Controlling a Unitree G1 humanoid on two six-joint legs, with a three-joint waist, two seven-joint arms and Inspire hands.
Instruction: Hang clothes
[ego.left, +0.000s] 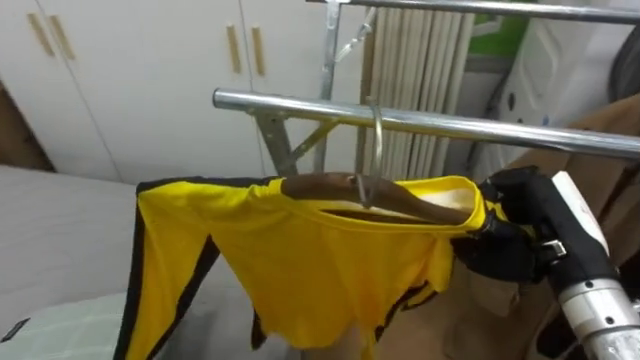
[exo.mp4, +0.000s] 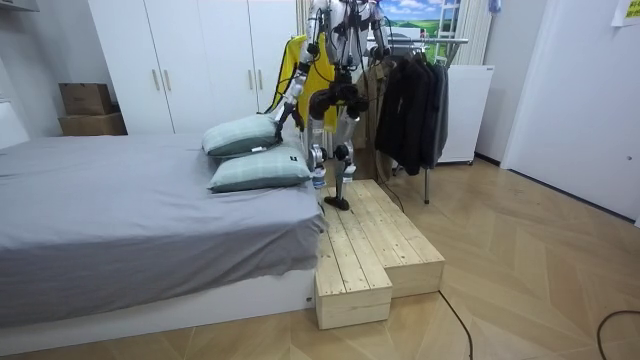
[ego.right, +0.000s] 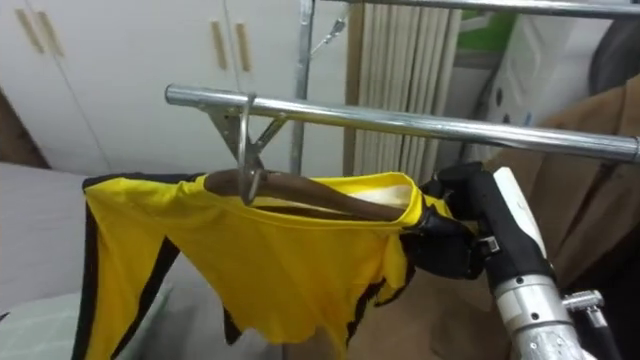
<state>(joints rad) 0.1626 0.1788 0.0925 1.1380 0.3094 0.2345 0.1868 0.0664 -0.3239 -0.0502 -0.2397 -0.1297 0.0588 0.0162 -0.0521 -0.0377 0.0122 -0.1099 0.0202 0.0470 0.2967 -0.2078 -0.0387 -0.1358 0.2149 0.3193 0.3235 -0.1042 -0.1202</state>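
left hand (exo.mp4: 277, 122) low beside the bed, grip: cannot tell. yellow shirt (ego.left: 300, 270) draped on wooden hanger (ego.left: 330, 187), hook (ego.left: 376, 135) up at metal rail (ego.left: 450, 125). right hand (ego.left: 500, 235) clenched round hanger's right end, through cloth.

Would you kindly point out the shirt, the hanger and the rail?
shirt (ego.left: 320, 270): left eye view, front cloth.
hanger (ego.left: 325, 186): left eye view, brown shoulder.
rail (ego.left: 450, 125): left eye view, bare middle.
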